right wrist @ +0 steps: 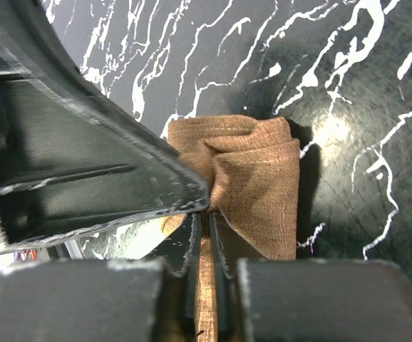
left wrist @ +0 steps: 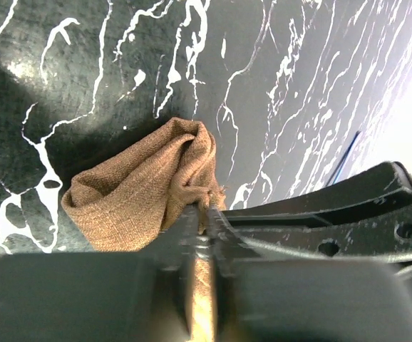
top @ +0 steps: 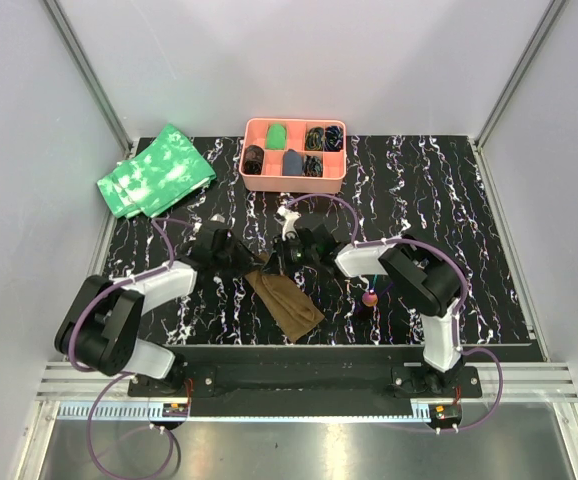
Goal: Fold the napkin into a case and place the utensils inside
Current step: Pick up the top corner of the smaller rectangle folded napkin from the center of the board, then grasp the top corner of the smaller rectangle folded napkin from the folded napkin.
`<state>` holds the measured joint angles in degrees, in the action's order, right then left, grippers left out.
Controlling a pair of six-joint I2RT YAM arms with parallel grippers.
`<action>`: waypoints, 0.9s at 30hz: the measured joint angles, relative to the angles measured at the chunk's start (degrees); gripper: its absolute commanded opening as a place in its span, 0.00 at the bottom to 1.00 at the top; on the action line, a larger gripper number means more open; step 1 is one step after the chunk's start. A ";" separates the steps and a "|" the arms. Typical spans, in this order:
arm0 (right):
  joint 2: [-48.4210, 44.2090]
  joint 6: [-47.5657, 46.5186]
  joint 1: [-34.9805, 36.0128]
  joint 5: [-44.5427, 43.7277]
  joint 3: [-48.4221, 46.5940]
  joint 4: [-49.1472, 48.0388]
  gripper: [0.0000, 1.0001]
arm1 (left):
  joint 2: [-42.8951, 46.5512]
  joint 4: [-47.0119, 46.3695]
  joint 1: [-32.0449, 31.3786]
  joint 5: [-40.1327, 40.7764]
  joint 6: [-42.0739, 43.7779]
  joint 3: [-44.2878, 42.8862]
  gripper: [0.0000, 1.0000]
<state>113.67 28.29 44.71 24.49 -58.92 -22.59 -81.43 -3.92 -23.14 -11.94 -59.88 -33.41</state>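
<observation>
The brown napkin (top: 287,305) lies as a narrow folded strip running diagonally on the black marbled table, between the two arms. Its far end is bunched and lifted where both grippers meet. My left gripper (top: 253,262) is shut on that end from the left, and brown cloth (left wrist: 135,192) shows between the nearly closed left jaws (left wrist: 204,214). My right gripper (top: 282,257) is shut on the same end from the right, its jaws (right wrist: 207,214) pinching a fold of the cloth (right wrist: 263,185). A utensil (top: 370,297) with a pink-red rounded end lies beside the right forearm.
A pink compartment tray (top: 294,183) holding small dark and green items stands at the back centre. Green white-mottled cloths (top: 157,170) lie at the back left. In each wrist view the other arm's black fingers (left wrist: 334,206) crowd in close.
</observation>
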 measured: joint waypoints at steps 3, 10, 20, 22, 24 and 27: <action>-0.81 -0.04 0.00 -0.70 0.00 1.88 0.00 | 2.36 2.03 0.00 0.87 3.13 0.00 0.49; -2.27 0.48 0.00 -1.33 0.00 4.68 0.00 | 12.02 9.53 -0.50 7.48 11.63 -1.33 0.17; -3.61 5.20 -0.20 -1.51 0.00 6.01 0.00 | 5.16 15.85 -8.96 13.70 20.98 -6.47 0.21; -3.78 5.95 -0.24 -1.64 0.02 6.16 0.00 | 3.89 16.83 -11.34 16.15 22.12 -7.43 0.22; -3.78 6.38 -0.44 -1.84 0.09 6.27 0.00 | 3.13 17.66 -13.03 19.10 22.67 -8.02 0.23; -3.91 7.19 -0.57 -1.90 0.11 6.21 0.00 | 1.68 18.43 -14.51 22.77 23.04 -8.50 0.24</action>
<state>109.75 35.48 44.14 22.59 -58.81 -16.38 -79.75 14.50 -37.65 10.83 -36.84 -41.91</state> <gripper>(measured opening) 0.020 0.228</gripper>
